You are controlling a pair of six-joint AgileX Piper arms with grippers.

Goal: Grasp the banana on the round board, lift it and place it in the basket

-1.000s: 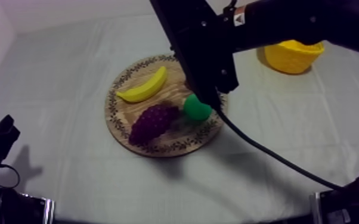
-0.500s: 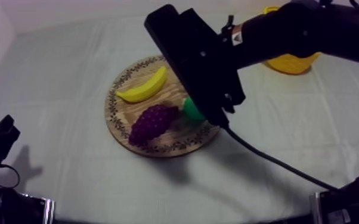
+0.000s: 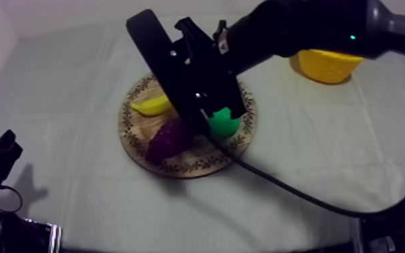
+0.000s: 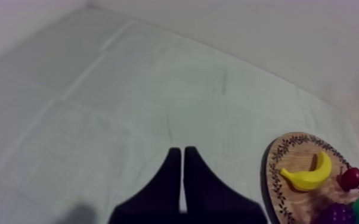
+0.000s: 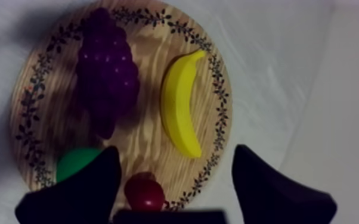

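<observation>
Right wrist view looks down on the round wooden board [image 5: 152, 140], where the right gripper [image 5: 177, 152] hangs with its two black fingers spread wide and nothing between them. The banana [image 5: 182, 104] lies on the board near its patterned rim, just ahead of the gap between the fingers. Its long axis runs away from the gripper, so the fingers would close across its narrow width; I judge a short advance and a descent would seat it. It is a smooth, curved yellow toy on grained wood, with a strip of bare board between it and the knobbly purple bunch of grapes [image 5: 105, 71]. A green pear [image 5: 77, 162] and a small red fruit [image 5: 144, 192] sit at the board's edge under the gripper. The left gripper [image 4: 183, 152], fingers pressed into a narrow empty wedge, is well apart from the board, so the right arm is nearer. The yellow basket [image 3: 329, 64] stands toward the tabletop's far right corner.
</observation>
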